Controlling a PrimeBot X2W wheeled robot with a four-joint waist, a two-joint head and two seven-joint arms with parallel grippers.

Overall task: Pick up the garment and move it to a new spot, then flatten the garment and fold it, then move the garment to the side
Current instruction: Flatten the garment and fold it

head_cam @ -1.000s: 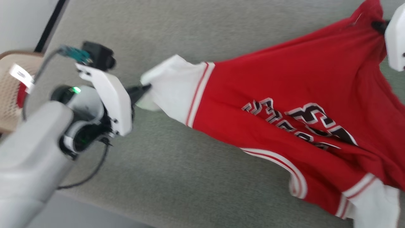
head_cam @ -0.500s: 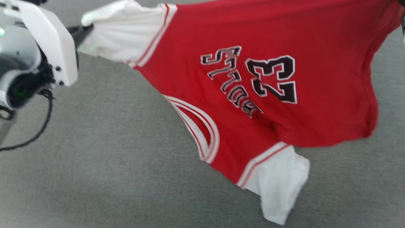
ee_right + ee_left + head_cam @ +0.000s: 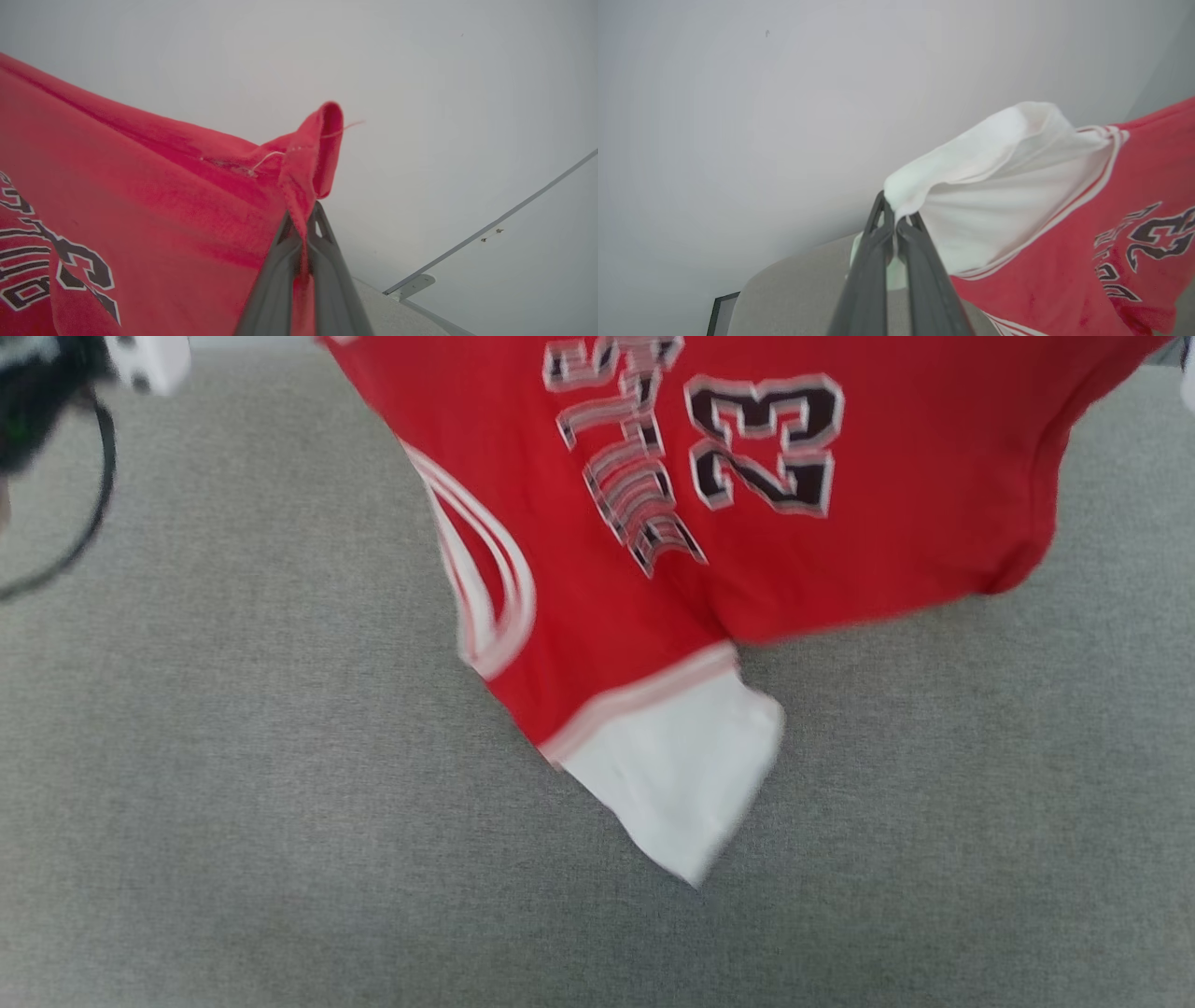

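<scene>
A red shirt (image 3: pixel 840 569) with white sleeve ends, striped trim and black lettering hangs in the air above a grey tabletop (image 3: pixel 233 784), stretched sideways between two end effectors. The left end effector (image 3: pixel 896 219) is closed on the rim of one white sleeve (image 3: pixel 994 196). The right end effector (image 3: pixel 303 221) is closed on a bunched red edge, where a loose thread (image 3: pixel 266 158) trails. The other sleeve (image 3: pixel 681 784) dangles lowest, near the tabletop; whether it touches cannot be told. The cloth sags and folds between the grips, so it looks light, soft and limp, not fragile, and likely to crease and swing. Both holds are thin pinches at an edge and could slip under a tug. For flattening, matching corners, such as both shoulders or both hem corners, seem better places to hold.
</scene>
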